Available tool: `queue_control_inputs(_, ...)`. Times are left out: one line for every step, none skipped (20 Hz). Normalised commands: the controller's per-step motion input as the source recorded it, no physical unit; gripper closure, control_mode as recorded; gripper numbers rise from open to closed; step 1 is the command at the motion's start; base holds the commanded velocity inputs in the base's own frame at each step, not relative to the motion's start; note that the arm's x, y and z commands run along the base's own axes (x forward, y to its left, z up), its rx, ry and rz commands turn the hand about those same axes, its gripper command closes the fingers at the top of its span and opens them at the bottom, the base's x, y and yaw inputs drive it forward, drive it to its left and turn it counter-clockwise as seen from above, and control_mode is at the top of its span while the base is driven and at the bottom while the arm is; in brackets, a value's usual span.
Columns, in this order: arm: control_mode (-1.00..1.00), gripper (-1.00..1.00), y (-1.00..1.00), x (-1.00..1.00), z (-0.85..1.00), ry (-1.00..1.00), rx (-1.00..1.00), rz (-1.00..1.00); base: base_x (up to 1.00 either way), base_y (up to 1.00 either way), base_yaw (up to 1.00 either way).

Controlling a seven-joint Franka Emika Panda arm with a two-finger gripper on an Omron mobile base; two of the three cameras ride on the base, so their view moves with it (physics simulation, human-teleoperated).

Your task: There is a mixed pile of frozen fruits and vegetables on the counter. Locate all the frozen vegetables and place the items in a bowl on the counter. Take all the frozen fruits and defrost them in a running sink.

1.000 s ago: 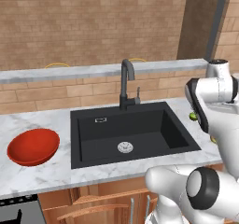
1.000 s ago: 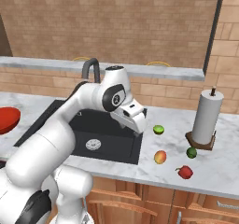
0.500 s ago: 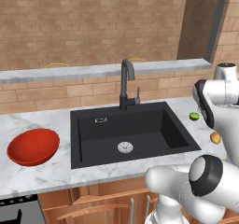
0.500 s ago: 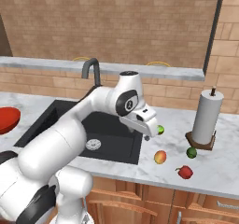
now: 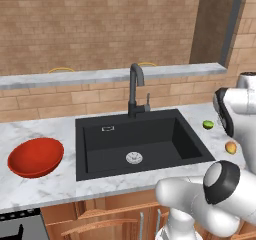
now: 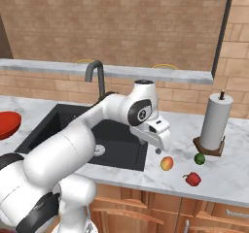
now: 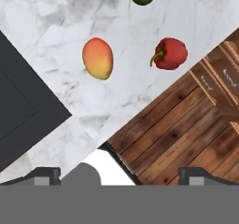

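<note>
Nothing sorted yet: bowl (image 5: 35,156) and sink (image 5: 140,139) empty, mango (image 7: 98,58) and pepper (image 7: 170,53) on desk (image 7: 56,27). Pincer (image 6: 158,148) released, holding nothing.

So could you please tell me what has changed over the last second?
The arm has swung right, away from the sink, carrying the open gripper out over the counter toward the orange-yellow fruit. It has taken hold of nothing. The fruit, red pepper, dark green piece, lime-green ball, red bowl and paper towel roll lie where they were.
</note>
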Motion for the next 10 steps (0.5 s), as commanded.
queue_control_inputs(-1.00, -1.00, -0.45, -0.43, -0.01, 0.00, 0.10, -0.06, 0.00, 0.00, 0.00)
queue_control_inputs(-1.00, -1.00, -0.49, -0.35, -0.04, 0.00, 0.10, -0.07, 0.00, 0.00, 0.00)
queue_control_inputs(-1.00, -1.00, -0.50, -0.31, -0.05, 0.00, 0.09, -0.07, 0.00, 0.00, 0.00)
queue_control_inputs(-1.00, -1.00, -0.48, -0.25, -0.06, 0.00, 0.07, -0.07, 0.00, 0.00, 0.00)
queue_control_inputs(-1.00, -1.00, -0.48, -0.14, -0.09, 0.00, 0.05, -0.06, 0.00, 0.00, 0.00)
queue_control_inputs(-1.00, -1.00, -0.48, -0.04, -0.12, 0.00, 0.02, -0.04, 0.00, 0.00, 0.00)
queue_control_inputs(-1.00, -1.00, -0.47, 0.00, -0.17, 0.04, 0.00, -0.03, 0.00, 0.00, 0.00)
queue_control_inputs(-1.00, -1.00, -0.47, 0.00, -0.21, 0.07, 0.00, -0.01, 0.00, 0.00, 0.00)
queue_control_inputs(-1.00, -1.00, -0.46, 0.00, -0.24, 0.10, 0.00, 0.00, 0.00, 0.00, 0.00)
queue_control_inputs(-1.00, -1.00, -0.46, 0.02, -0.27, 0.10, 0.00, 0.00, 0.00, 0.00, 0.00)
